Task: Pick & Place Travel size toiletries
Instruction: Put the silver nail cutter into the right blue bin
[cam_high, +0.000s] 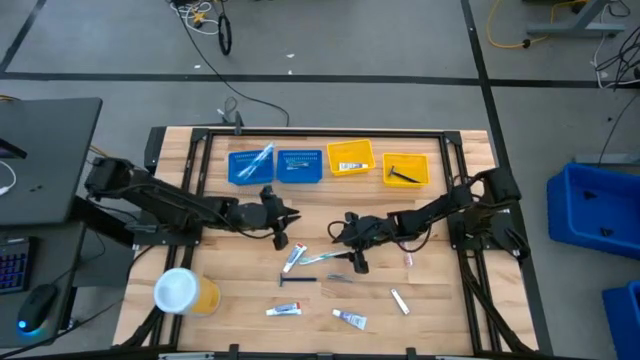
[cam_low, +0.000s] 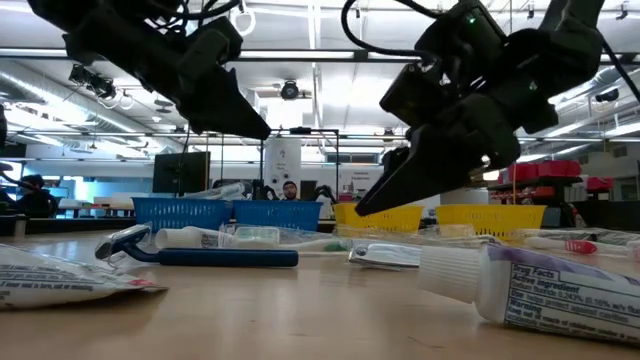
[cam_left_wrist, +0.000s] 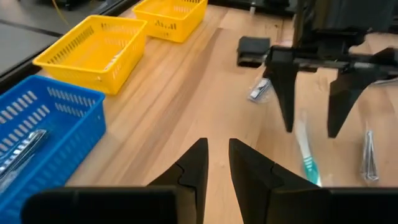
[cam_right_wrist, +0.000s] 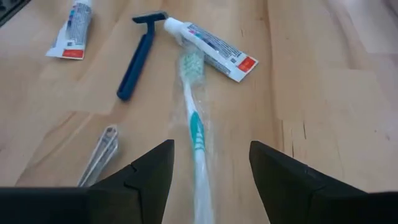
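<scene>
Several toiletries lie loose on the wooden table: a white and teal toothbrush (cam_right_wrist: 196, 134) in clear wrap, a blue razor (cam_right_wrist: 139, 57), white toothpaste tubes (cam_right_wrist: 212, 46) and a silvery packet (cam_right_wrist: 99, 155). My right gripper (cam_right_wrist: 211, 158) is open and hovers low over the toothbrush (cam_high: 322, 258), with one finger on each side of its handle. My left gripper (cam_left_wrist: 216, 155) hangs above bare wood left of it (cam_high: 288, 226). Its fingers are drawn to a narrow slit and hold nothing. In the left wrist view the right gripper (cam_left_wrist: 311, 127) straddles the toothbrush (cam_left_wrist: 308, 158).
Two blue trays (cam_high: 250, 166) (cam_high: 299, 166) and two yellow trays (cam_high: 350, 158) (cam_high: 406, 170) line the far edge, each with an item inside. A yellow tub with a white lid (cam_high: 185, 292) stands near-left. More tubes (cam_high: 283, 310) (cam_high: 350, 319) (cam_high: 400, 300) lie toward the near edge.
</scene>
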